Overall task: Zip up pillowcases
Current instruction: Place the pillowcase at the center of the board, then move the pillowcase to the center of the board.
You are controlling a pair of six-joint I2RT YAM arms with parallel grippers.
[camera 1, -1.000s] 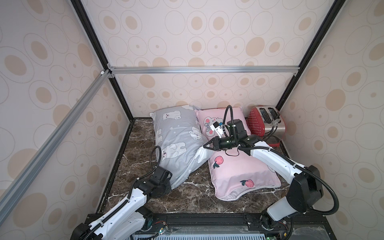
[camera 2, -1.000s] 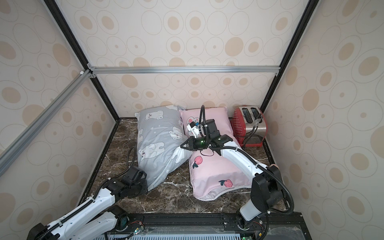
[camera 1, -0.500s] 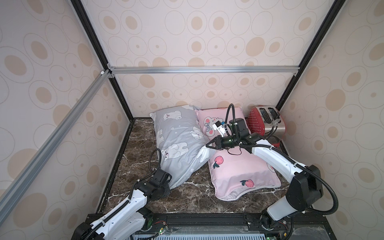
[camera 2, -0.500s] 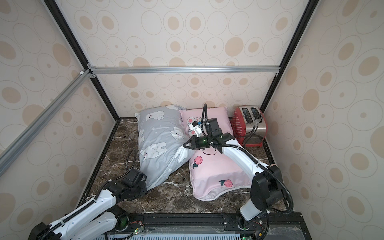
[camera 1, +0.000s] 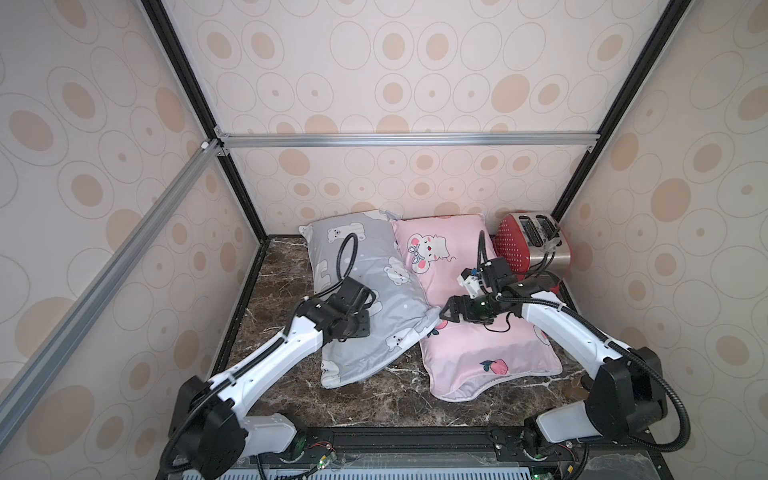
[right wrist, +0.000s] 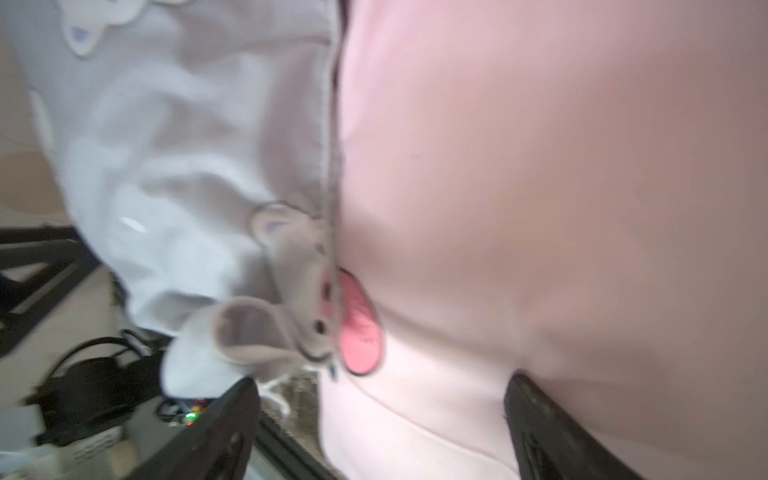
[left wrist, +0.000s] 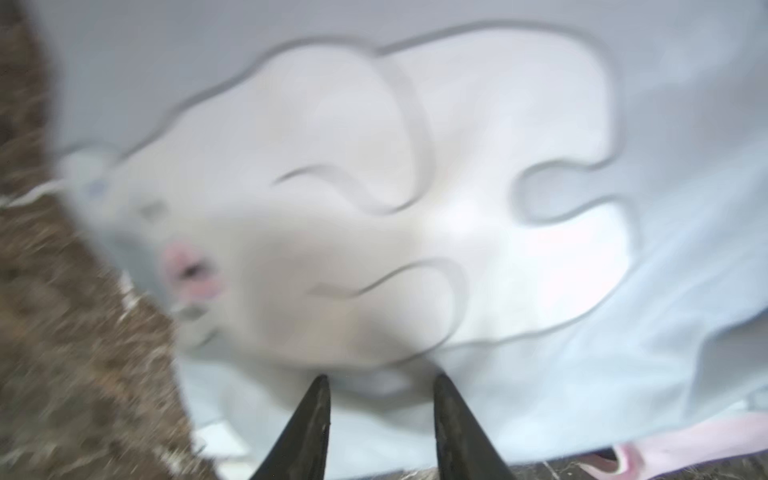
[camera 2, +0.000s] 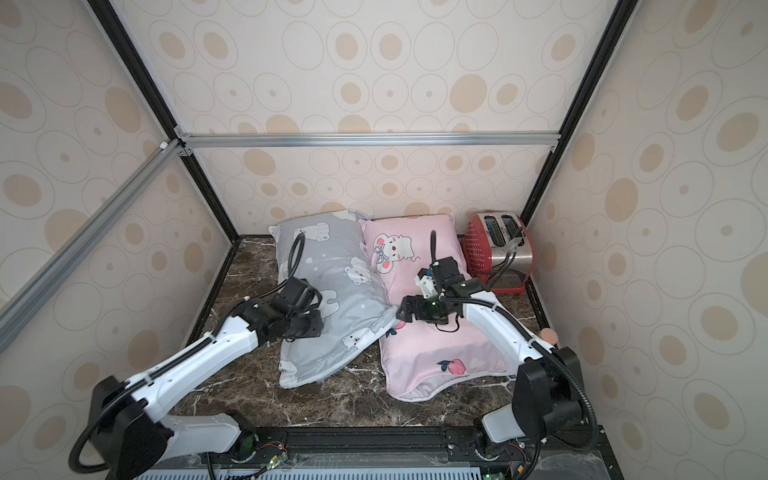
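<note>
Two pillowcases lie side by side on the marble table (camera 1: 282,286). The grey pillowcase (camera 1: 399,299) (camera 2: 353,305) with white polar bears is on the left, and its near right corner rests on the pink pillowcase (camera 1: 478,357) (camera 2: 428,353). My left gripper (camera 1: 359,326) (camera 2: 311,326) sits over the grey one's left side. In the left wrist view its gripper (left wrist: 380,382) is open over a bear print on the grey pillowcase (left wrist: 415,166), with nothing between its tips. My right gripper (camera 1: 446,313) (camera 2: 401,313) stands wide open beside that overlapping corner, above the pink pillowcase (right wrist: 540,166), with the grey pillowcase (right wrist: 166,145) next to it. No zipper pull can be made out.
A red perforated toaster (camera 1: 528,245) (camera 2: 494,249) with a cord stands in the back right corner, close behind my right arm. Patterned walls and black frame posts close in the table on three sides.
My left gripper moved from the grey pillowcase's near edge up onto its left side and opened. My right gripper opened, letting go of the grey corner, which dropped onto the pink pillowcase.
</note>
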